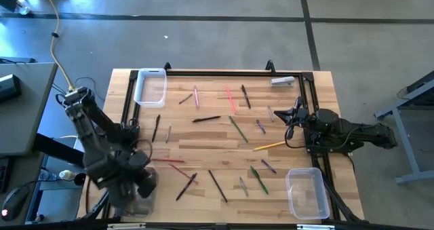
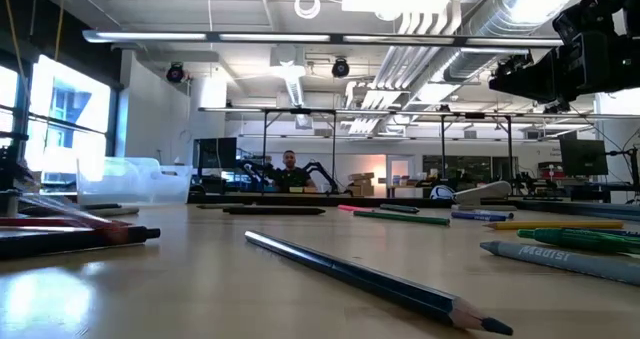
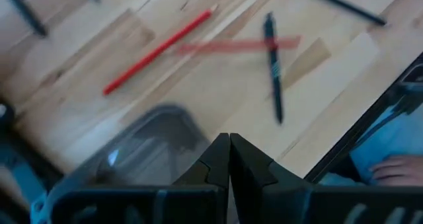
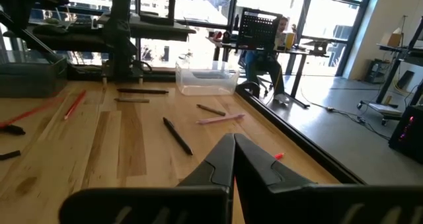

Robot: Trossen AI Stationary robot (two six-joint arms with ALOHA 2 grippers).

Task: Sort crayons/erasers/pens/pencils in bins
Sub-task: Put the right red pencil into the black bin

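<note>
High view: left gripper [image 1: 144, 184] closed and empty at 7 o'clock, over grey-tinted bin [image 1: 140, 199]; right gripper [image 1: 290, 116] closed and empty at 3 o'clock. Crayons, pens and pencils [image 1: 205, 119] strewn across table [image 1: 203, 203]; white-rimmed bin [image 1: 150, 87] at 11 o'clock, clear bin [image 1: 306, 193] at 5 o'clock.

Low view: dark pencil [image 2: 370, 280] lying nearest.

Left wrist view: fingers [image 3: 215, 163] pressed together above red pencil [image 3: 157, 50] and black pen [image 3: 273, 67].

Right wrist view: fingers [image 4: 221, 159] together, holding nothing.
</note>
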